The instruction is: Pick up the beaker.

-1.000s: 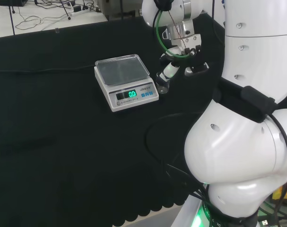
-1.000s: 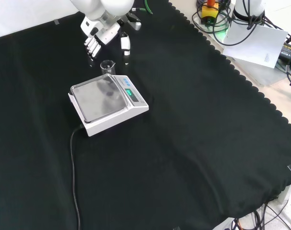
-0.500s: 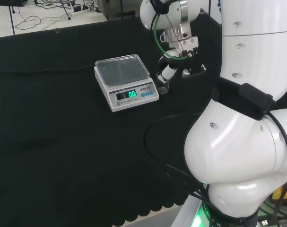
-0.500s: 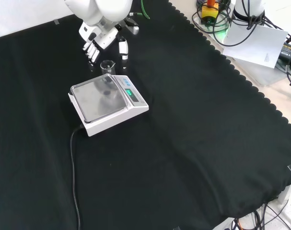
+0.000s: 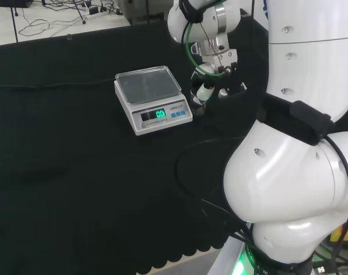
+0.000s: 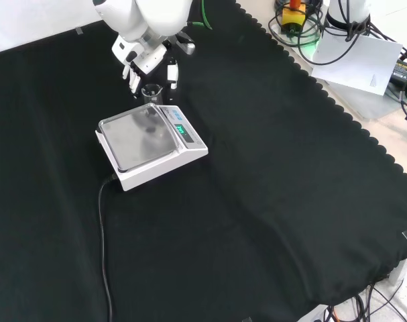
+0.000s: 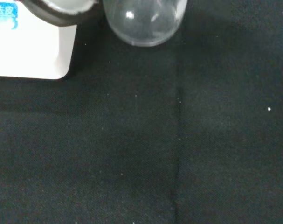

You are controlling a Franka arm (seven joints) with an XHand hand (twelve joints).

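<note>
We see our hand (image 6: 137,59) closing, fingers down at the clear beaker (image 6: 150,93). The beaker stands upright on the worktop (image 6: 270,168) toward its far edge in the front view, just beside the scale (image 6: 149,143).

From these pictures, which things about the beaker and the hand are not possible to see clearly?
- Contact: in the front view the hand hangs just behind the beaker; whether a finger touches the glass is too small to tell.
- Beaker in the head view: mostly hidden behind the hand, beside the scale.
- Beaker's contents: the wrist view cuts off the beaker at the picture's edge.
</note>
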